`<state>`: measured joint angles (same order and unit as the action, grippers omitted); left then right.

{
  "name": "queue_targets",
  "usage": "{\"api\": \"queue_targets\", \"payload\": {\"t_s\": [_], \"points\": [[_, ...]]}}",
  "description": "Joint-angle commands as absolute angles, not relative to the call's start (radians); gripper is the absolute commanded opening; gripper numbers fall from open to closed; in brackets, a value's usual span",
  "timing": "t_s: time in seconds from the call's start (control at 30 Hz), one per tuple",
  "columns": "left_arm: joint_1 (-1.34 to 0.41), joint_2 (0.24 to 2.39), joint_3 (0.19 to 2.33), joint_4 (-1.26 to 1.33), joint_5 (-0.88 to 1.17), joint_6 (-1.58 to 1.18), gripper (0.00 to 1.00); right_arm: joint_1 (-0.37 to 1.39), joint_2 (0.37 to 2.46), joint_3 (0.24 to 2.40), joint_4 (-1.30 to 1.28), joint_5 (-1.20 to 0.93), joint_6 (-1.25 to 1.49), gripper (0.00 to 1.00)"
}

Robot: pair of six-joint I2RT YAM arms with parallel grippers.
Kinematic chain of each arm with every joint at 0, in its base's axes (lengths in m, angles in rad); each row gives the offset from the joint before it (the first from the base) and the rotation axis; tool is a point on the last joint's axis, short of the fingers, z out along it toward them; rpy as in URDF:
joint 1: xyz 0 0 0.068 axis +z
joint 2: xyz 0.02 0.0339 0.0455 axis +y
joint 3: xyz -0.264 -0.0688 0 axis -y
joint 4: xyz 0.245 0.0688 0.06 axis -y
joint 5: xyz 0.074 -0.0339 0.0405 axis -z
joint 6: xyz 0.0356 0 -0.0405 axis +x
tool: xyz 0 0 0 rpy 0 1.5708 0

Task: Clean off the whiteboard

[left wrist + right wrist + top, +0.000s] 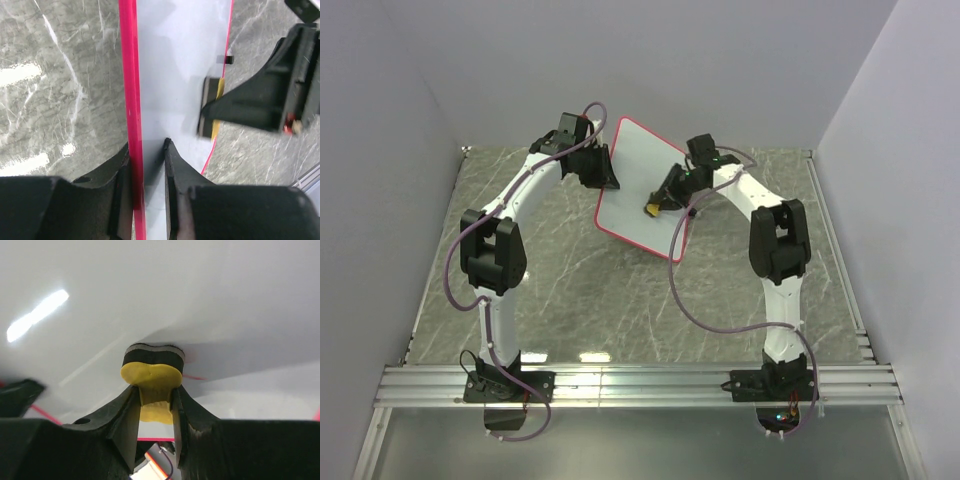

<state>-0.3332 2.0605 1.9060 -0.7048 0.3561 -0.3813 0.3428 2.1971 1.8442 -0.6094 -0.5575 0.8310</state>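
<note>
The whiteboard (638, 180), white with a thin red rim, stands tilted over the middle of the table. My left gripper (608, 178) is shut on its left edge; in the left wrist view the jaws (147, 146) pinch the red rim (129, 75) and white face (175, 60). My right gripper (662, 198) is shut on the yellow eraser (651, 208) and presses its dark felt against the board. The right wrist view shows the eraser (151, 372) between the fingers (154, 396), flat on the white face (150, 290), with a faint red stroke (194, 376) beside it.
The grey marble tabletop (570, 290) runs all round the board. Grey walls close in the left, back and right sides. An aluminium rail (640, 382) with both arm bases runs along the near edge. A purple cable (705, 320) loops off the right arm.
</note>
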Motion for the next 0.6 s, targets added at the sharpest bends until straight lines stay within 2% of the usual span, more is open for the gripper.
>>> {"api": "queue_targets", "payload": {"t_s": [0.0, 0.2, 0.43, 0.57], "points": [[-0.453, 2.137, 1.848, -0.833, 0.391, -0.282, 0.0, 0.342, 2.284, 1.717, -0.641, -0.378, 0.77, 0.0], [-0.451, 2.143, 1.855, -0.833, 0.4, -0.284, 0.0, 0.341, 2.289, 1.681, -0.65, -0.354, 0.75, 0.0], [-0.453, 2.138, 1.85, -0.833, 0.399, -0.284, 0.0, 0.339, 2.307, 1.809, -0.773, -0.261, 0.753, 0.0], [-0.453, 2.132, 1.848, -0.831, 0.396, -0.282, 0.0, 0.293, 2.289, 1.697, -0.732, -0.302, 0.779, 0.0]]}}
